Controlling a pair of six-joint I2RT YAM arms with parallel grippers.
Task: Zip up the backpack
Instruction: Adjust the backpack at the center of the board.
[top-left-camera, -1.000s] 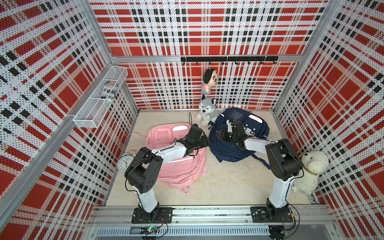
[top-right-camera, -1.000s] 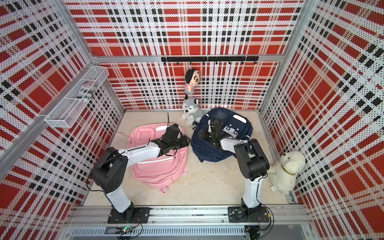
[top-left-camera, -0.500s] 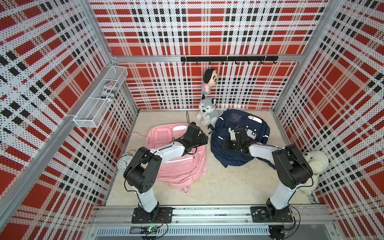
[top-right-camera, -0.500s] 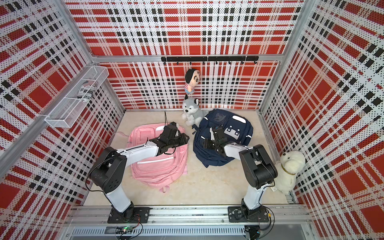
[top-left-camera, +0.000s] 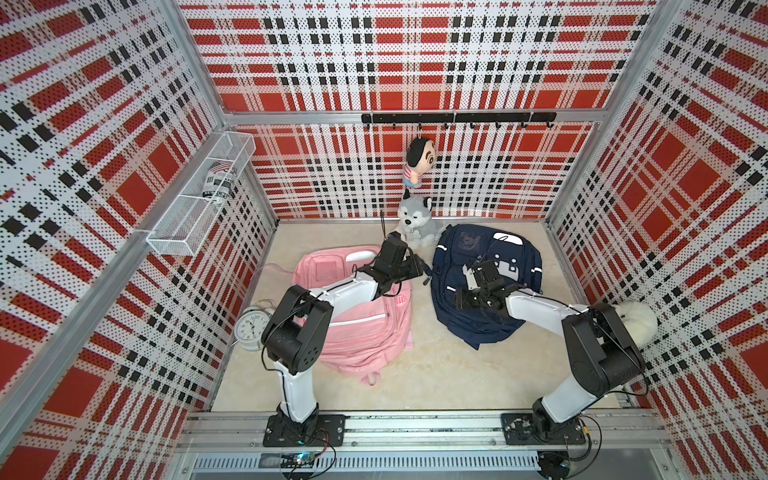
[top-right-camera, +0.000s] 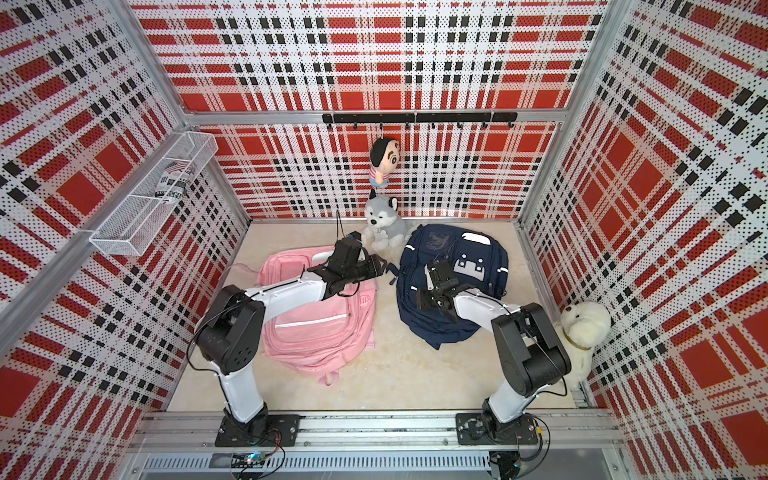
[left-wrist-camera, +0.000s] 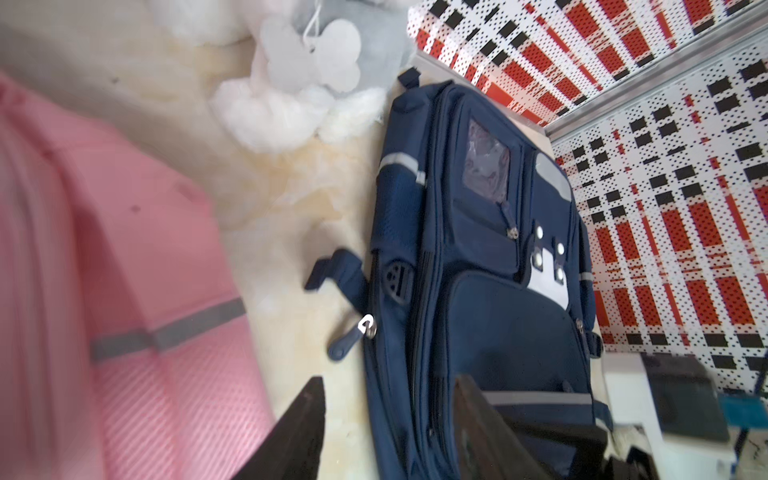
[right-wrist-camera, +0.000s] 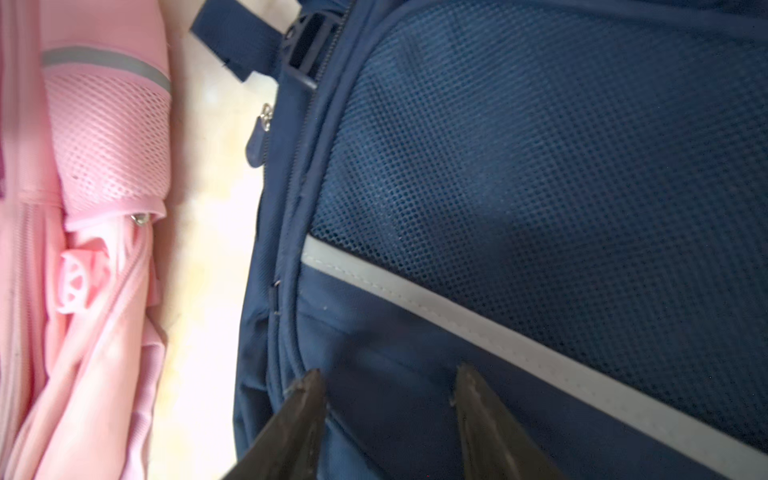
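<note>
1. In both top views you see the navy backpack (top-left-camera: 453, 266) (top-right-camera: 415, 266) lying flat on the surface (top-left-camera: 436, 374) towards the back wall, to the right of the pink backpack (top-left-camera: 361, 332) and apart from it. The wall basket (top-left-camera: 178, 224) holds one printed can (top-left-camera: 218, 183). Your left end effector (top-left-camera: 417, 266) hangs over the gap between the two bags. Your right end effector (top-left-camera: 460, 301) is over the navy backpack's near part. A clock (top-left-camera: 251, 328) shows in a top view beside the left arm's elbow.
2. The left wrist view shows the left end effector (left-wrist-camera: 388, 379) half open, with nothing between its fingers, at the navy backpack's edge. This view gives you the bag's clear window pocket (left-wrist-camera: 486, 166). A zipper pull (left-wrist-camera: 351, 340) lies off the bag's side on the surface.
3. The right wrist view shows the right end effector (right-wrist-camera: 387, 370) half open, with its tips at the navy fabric just beside a grey stripe (right-wrist-camera: 478, 316). You cannot tell whether they touch it. Only this view shows the navy mesh pocket (right-wrist-camera: 540, 166) up close, and its contents cannot be made out.
</note>
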